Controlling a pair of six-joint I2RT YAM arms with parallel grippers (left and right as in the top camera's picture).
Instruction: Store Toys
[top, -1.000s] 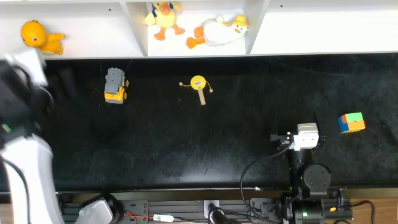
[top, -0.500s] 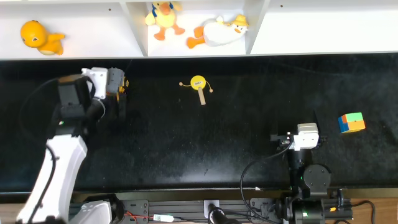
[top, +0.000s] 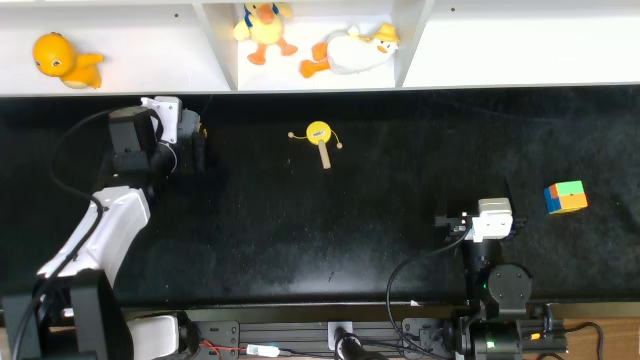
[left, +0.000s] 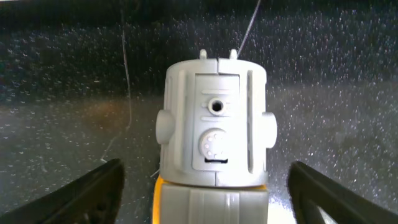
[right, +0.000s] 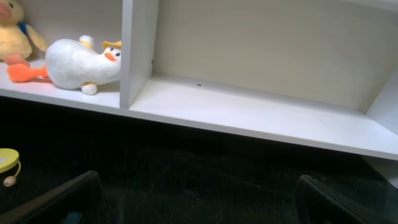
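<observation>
A grey and yellow toy truck (left: 214, 130) stands on the black table, its grey back between the fingers of my left gripper (left: 208, 202). That gripper is open, with a gap on each side of the truck. In the top view the left gripper (top: 188, 142) covers most of the truck (top: 201, 131) at the table's far left. A yellow rattle drum (top: 320, 136) lies at the far middle, and a coloured cube (top: 565, 197) sits at the right. My right gripper (top: 490, 220) rests open and empty near the front right, facing the shelf (right: 249, 112).
The white shelf (top: 150, 75) runs along the table's far edge. It holds an orange toy (top: 65, 58) at the left, and a yellow plush duck (top: 265, 28) and a white plush duck (top: 350, 50) in the middle compartment. Its right compartment (top: 520, 40) has free room.
My left arm swung in from the far left edge to the toy truck and lowered its open gripper around it. The right arm stayed still.
</observation>
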